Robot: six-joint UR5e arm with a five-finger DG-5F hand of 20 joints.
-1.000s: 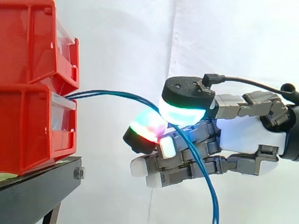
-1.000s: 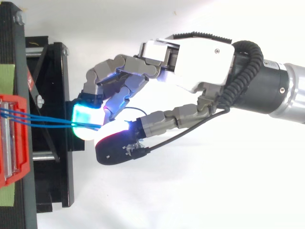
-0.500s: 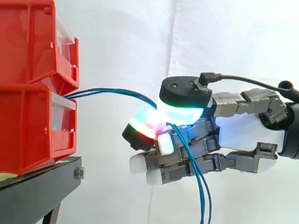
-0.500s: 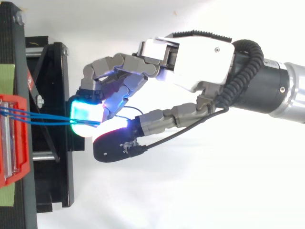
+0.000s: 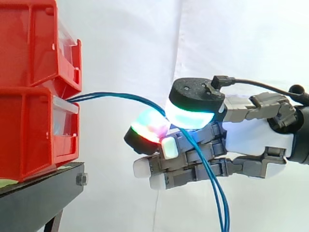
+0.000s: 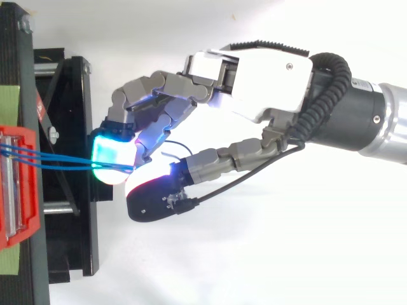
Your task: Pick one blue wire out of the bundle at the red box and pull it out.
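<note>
Blue wires (image 5: 111, 94), at least three thin strands with a glossy, slightly teal sheen, come out of the front of the lower red bin (image 5: 29, 135), just where its clear front strip sits under the upper red bin (image 5: 29, 43). From the side they run close together, rise a little, then arch over to the right across open air in front of the white curtain (image 5: 125, 48). At the hand (image 5: 251, 140) they slip in between two glowing fingertips: the large one on top (image 5: 190, 116), shining cyan and green under its black cap, and the lower one (image 5: 150, 128), lit red and green. Past that pinch the strands bend sharply down, cross the grey curled fingers and hang side by side to the bottom edge of the view.

Looking down from above, the wires (image 6: 63, 164) stretch nearly straight from the red bin (image 6: 16, 190) at the left, over the black stand (image 6: 70, 127), and end against the cyan-green pad (image 6: 114, 155). The hand (image 6: 267, 82) reaches in from the right with its fingers bent and the thumb on top, so the pads are closed on the wires. The strands go into the pinch; I cannot tell whether one or all are truly clamped. The hand hangs clear of the bins, well to their right.
</note>
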